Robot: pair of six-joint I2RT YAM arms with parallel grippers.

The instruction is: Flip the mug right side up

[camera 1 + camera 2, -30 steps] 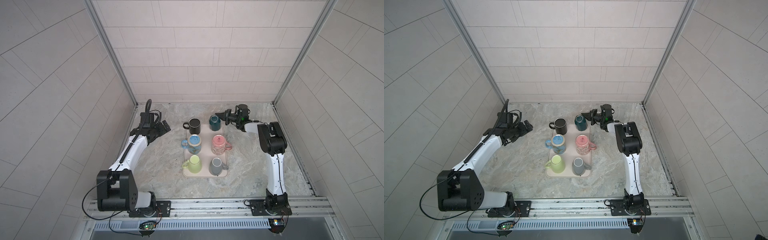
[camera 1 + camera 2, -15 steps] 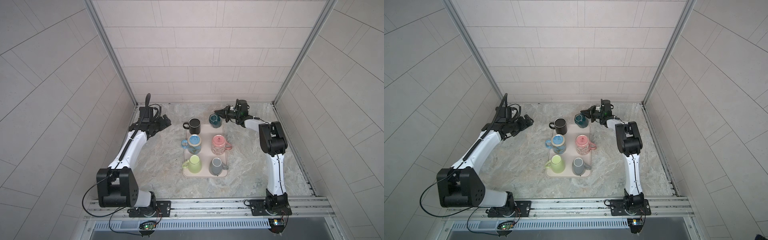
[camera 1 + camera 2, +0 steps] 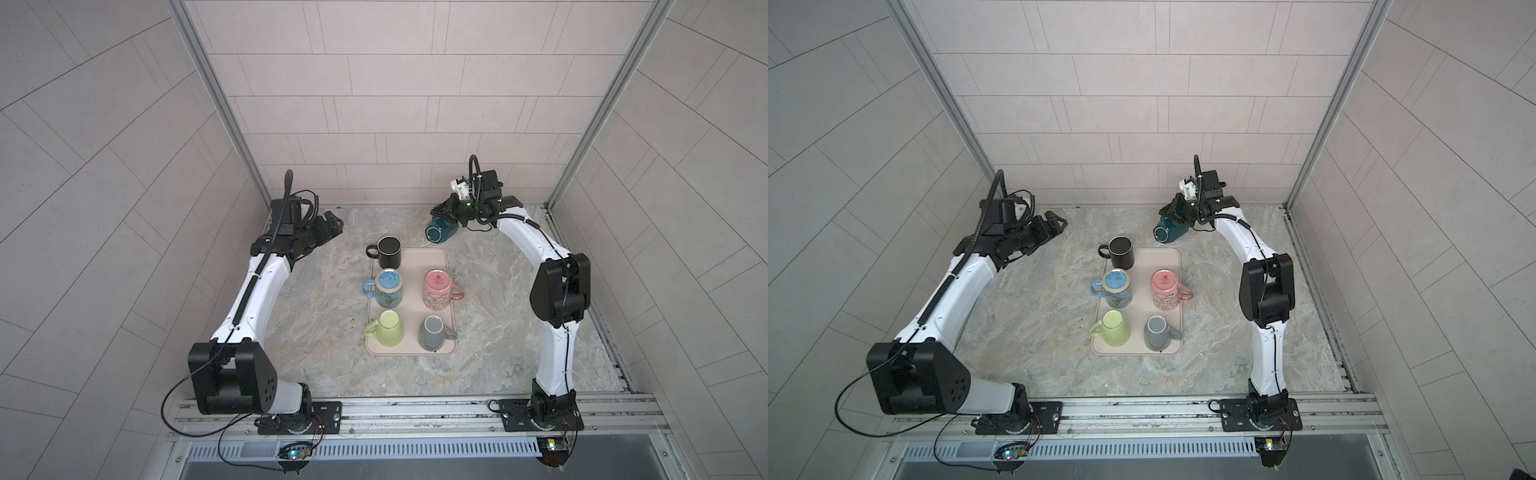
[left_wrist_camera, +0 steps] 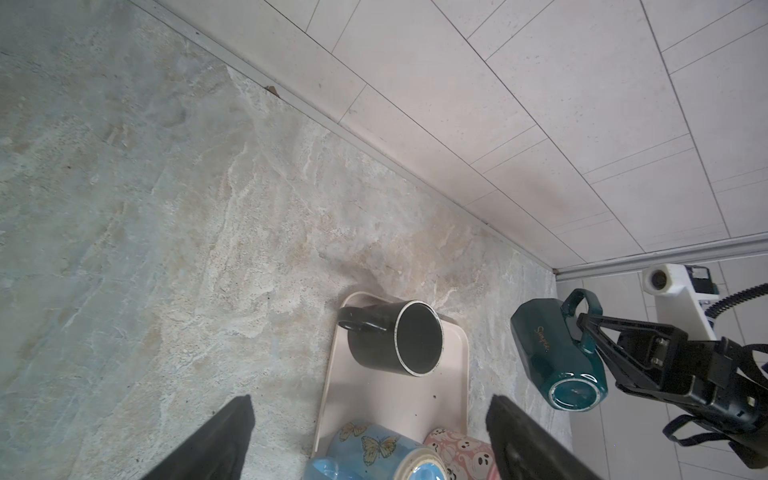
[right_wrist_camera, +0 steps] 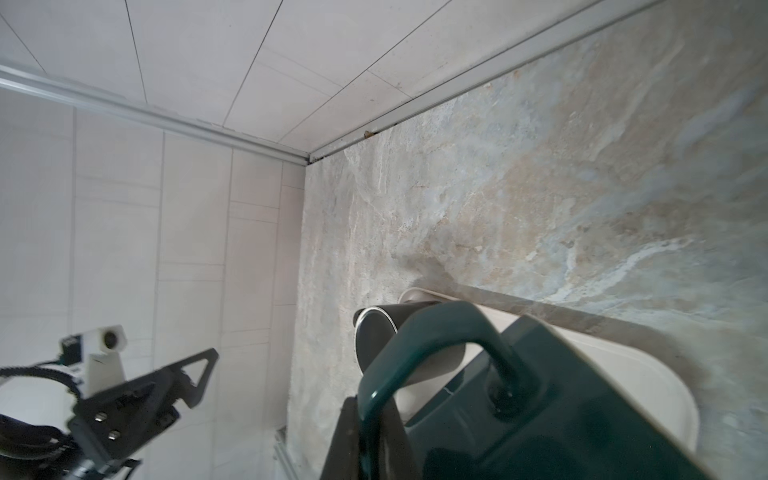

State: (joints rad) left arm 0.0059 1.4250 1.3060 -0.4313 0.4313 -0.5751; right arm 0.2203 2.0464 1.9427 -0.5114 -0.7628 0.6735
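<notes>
Marbled counter (image 3: pixel 316 332) — right pincer (image 3: pixel 442 212) clamped on teal mug (image 3: pixel 440 230) handle, mug tipped sideways — left pincer (image 3: pixel 334 222) wide open, empty.

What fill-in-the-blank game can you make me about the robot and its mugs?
1. The right gripper holds the teal mug by its ____.
2. The tray carries ____ mugs.
3. The mug with butterflies is coloured ____.
4. The left gripper is open and holds ____.

Missing words: handle, five, blue, nothing.
</notes>
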